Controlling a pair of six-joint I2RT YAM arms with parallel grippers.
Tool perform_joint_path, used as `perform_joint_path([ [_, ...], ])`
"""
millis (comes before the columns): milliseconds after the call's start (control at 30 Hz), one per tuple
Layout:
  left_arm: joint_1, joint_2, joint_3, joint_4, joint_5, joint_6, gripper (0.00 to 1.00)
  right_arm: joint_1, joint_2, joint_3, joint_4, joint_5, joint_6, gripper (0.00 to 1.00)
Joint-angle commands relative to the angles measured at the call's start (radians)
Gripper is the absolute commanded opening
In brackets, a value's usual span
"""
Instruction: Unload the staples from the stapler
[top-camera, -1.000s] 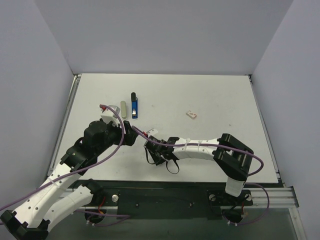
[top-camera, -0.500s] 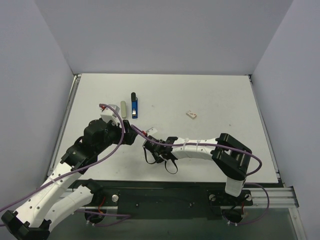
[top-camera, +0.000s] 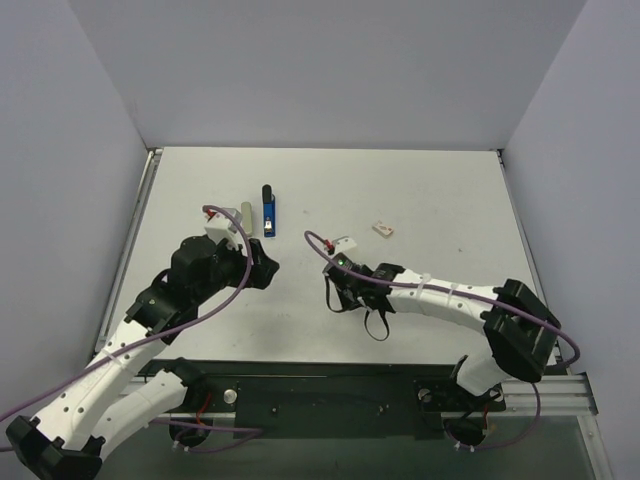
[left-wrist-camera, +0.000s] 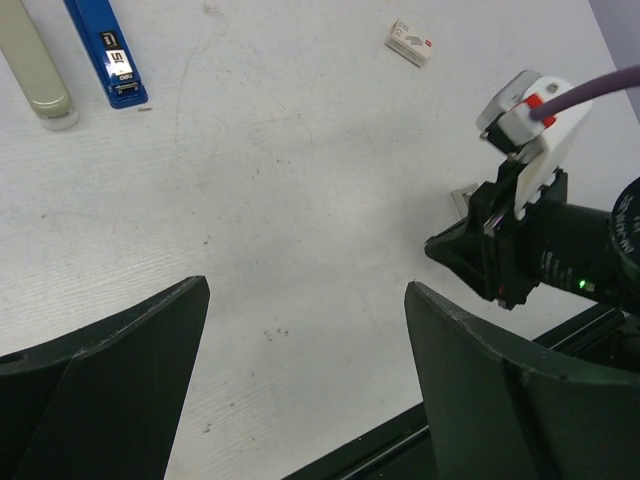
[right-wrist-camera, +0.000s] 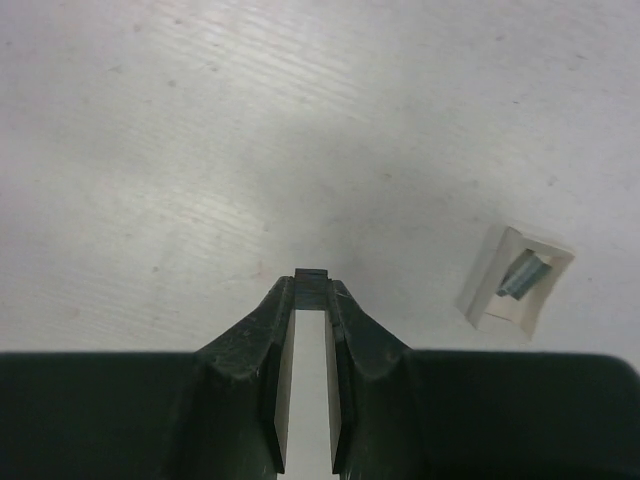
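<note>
The stapler (top-camera: 269, 212) lies flat on the far-left part of the surface (top-camera: 450, 190), just beside a pale bar (top-camera: 246, 217) and away from every edge. The left tool (left-wrist-camera: 307, 285) gapes wide over bare surface. The right tool (right-wrist-camera: 313, 288) is narrow, pinching a small dark bit (right-wrist-camera: 313, 277) that I cannot identify.

The top view looks down from high over the whole counter (top-camera: 430, 190). The left wrist view skims it closer, sharing the stapler (left-wrist-camera: 105, 50) and right end effector (left-wrist-camera: 432, 248); the right wrist view faces down, nearest.
</note>
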Motion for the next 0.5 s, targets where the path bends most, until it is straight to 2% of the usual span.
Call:
perform_joint_path([
  [0, 0.007, 0.004, 0.012, 0.058, 0.019, -0.004, 0.91, -0.089, -0.094, -0.067, -0.050, 0.031, 0.026, 0.04],
  [467, 0.016, 0.019, 0.011, 0.071, 0.046, -0.007, 0.91, -0.262, -0.228, -0.189, -0.091, 0.072, 0.084, 0.04],
])
